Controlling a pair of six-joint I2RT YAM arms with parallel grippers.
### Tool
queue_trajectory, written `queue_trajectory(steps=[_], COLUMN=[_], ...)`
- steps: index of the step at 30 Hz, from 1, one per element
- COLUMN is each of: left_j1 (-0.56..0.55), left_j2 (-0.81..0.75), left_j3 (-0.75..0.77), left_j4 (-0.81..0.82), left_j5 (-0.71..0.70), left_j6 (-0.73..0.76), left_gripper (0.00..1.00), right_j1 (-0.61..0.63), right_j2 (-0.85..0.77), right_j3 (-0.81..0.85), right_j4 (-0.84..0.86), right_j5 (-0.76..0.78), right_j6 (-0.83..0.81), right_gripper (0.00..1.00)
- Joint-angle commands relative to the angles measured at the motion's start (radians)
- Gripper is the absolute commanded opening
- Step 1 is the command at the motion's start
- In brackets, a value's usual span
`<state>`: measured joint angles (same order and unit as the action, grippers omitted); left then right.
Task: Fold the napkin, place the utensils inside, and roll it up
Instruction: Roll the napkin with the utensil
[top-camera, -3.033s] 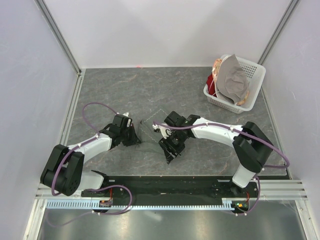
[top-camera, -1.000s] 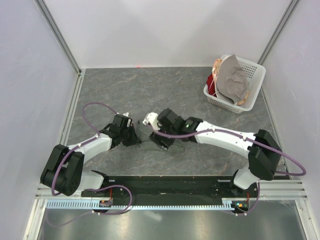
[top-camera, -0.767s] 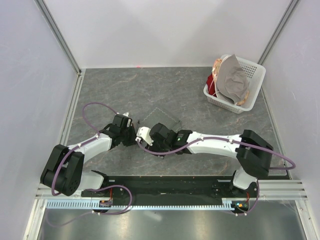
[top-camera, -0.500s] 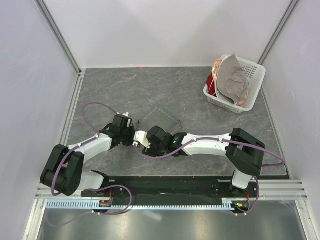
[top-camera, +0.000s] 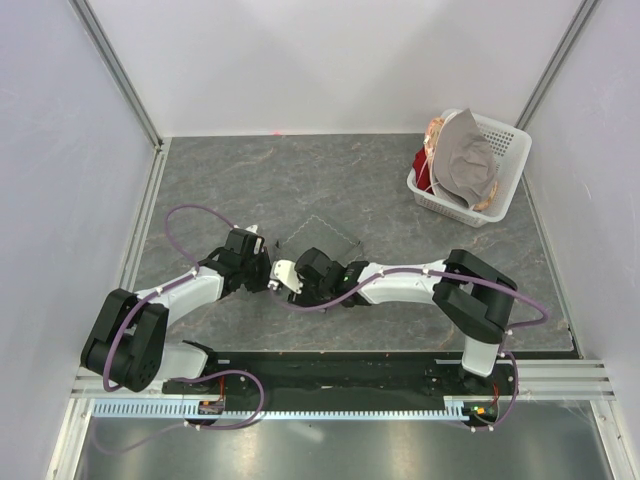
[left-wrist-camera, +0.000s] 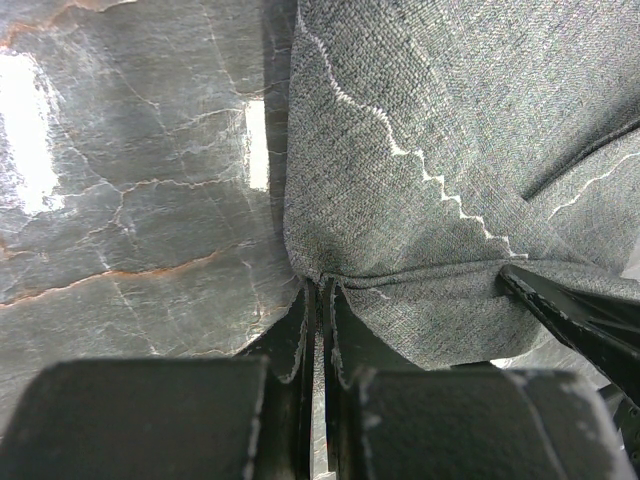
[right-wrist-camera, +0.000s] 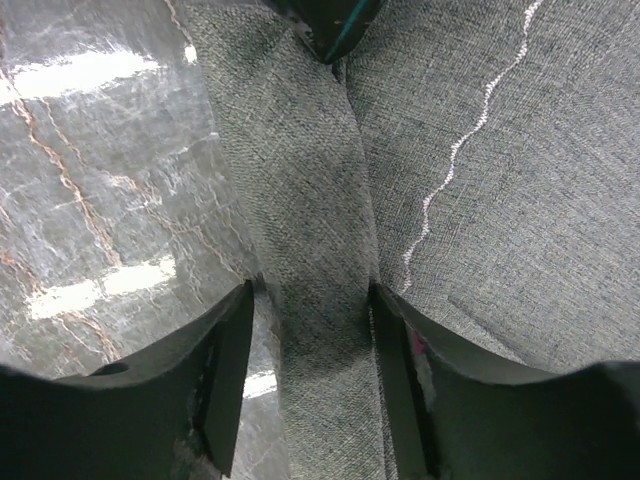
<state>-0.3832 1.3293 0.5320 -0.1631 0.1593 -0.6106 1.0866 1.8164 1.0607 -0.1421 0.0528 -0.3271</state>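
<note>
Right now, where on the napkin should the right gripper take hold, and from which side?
Grip the narrow folded strip of the napkin lying between the open fingers of the right gripper, closing across its width from above. It looks narrower than the jaw gap and doubled over, so both pads should meet cloth. The left gripper is shut on the nearby edge, anchoring it.

A robotics lab cell; white panel walls (top-camera: 350, 60), aluminium frame posts (top-camera: 115, 70), robot arms (top-camera: 185, 290) bolted along a stone-patterned table (top-camera: 250, 170).
</note>
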Motion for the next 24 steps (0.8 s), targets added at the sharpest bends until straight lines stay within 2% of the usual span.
queue_trajectory(steps=[1, 10, 13, 16, 17, 18, 20, 24], left_j1=[0.001, 0.003, 0.003, 0.003, 0.001, 0.003, 0.003, 0.003], left_j2=[0.016, -0.039, -0.091, -0.159, -0.177, -0.218, -0.258, -0.357], left_j3=[-0.01, 0.0, 0.008, -0.003, -0.015, -0.024, -0.058, -0.112], left_j4=[-0.032, -0.03, -0.056, -0.078, -0.085, -0.088, -0.096, -0.087], left_j5=[-0.047, -0.088, -0.139, -0.185, -0.197, -0.22, -0.242, -0.225], left_j6=[0.064, 0.052, 0.035, 0.017, 0.006, -0.001, -0.017, -0.02], left_gripper=[0.02, 0.04, 0.18, 0.39, 0.5, 0.55, 0.64, 0.66], right_j1=[-0.03, -0.062, -0.077, -0.091, -0.099, -0.105, -0.122, -0.154], right_j2=[0.046, 0.116, 0.136, 0.158, 0.165, 0.175, 0.182, 0.19], right_j3=[0.033, 0.073, 0.09, 0.116, 0.123, 0.137, 0.147, 0.171], right_j4=[-0.025, -0.174, -0.229, -0.296, -0.313, -0.327, -0.359, -0.396], right_j5=[-0.088, -0.232, -0.297, -0.35, -0.381, -0.398, -0.444, -0.582], right_j6=[-0.015, 0.034, 0.049, 0.063, 0.069, 0.075, 0.086, 0.103], right_gripper=[0.54, 0.33, 0.28, 0.24, 0.24, 0.22, 0.22, 0.2])
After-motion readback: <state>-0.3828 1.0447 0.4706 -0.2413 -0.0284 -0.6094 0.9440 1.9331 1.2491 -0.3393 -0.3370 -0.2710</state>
